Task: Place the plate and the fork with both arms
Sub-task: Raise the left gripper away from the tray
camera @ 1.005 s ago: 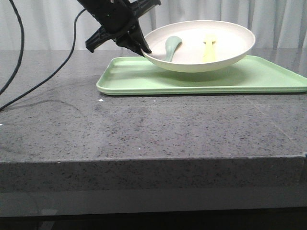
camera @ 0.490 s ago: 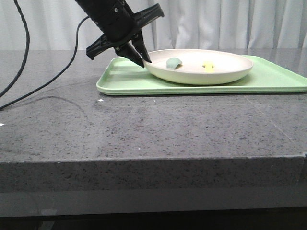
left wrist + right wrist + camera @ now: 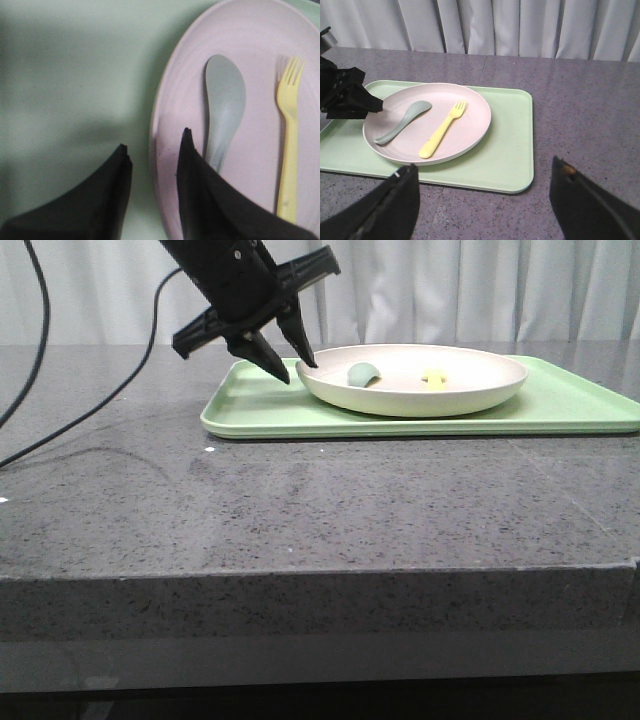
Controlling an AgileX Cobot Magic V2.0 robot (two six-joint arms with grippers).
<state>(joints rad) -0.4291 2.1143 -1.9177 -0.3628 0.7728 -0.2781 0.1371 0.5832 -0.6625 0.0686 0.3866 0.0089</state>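
Front view, plate: the plate [image 3: 415, 380] sits flat on the light green tray [image 3: 250, 405], near the tray's middle, its rim level.
Plate from the right wrist view: the plate [image 3: 470, 117] covers the middle of the tray [image 3: 510, 150]; a bare strip of tray runs around it on every side that shows.
Fork: the fork [image 3: 442, 129] lies inside the plate, right of the plate's centre as the robot faces, tines pointing away toward the curtain [image 3: 520, 25]. In the left wrist view the fork [image 3: 289, 145] lies flat, parallel to the spoon and apart from it.
Spoon: a teal-green spoon [image 3: 402, 122] lies in the plate too, on the side nearer the left gripper, bowl end toward the fork's tines; in the left wrist view its handle is close to one finger.
Left gripper: the left gripper [image 3: 280, 355] stands at the plate's left rim, fingers parted a little, one fingertip [image 3: 187, 145] over the plate's edge and the other over bare tray; nothing is held between them.
Right gripper: the right gripper [image 3: 482, 200] hangs on the near side of the tray, well apart from the plate, spread wide and holding nothing.
Bench: the tray rests on a dark speckled bench [image 3: 320, 510].
Cable: a black cable [image 3: 90, 410] trails over the bench, left of the tray.
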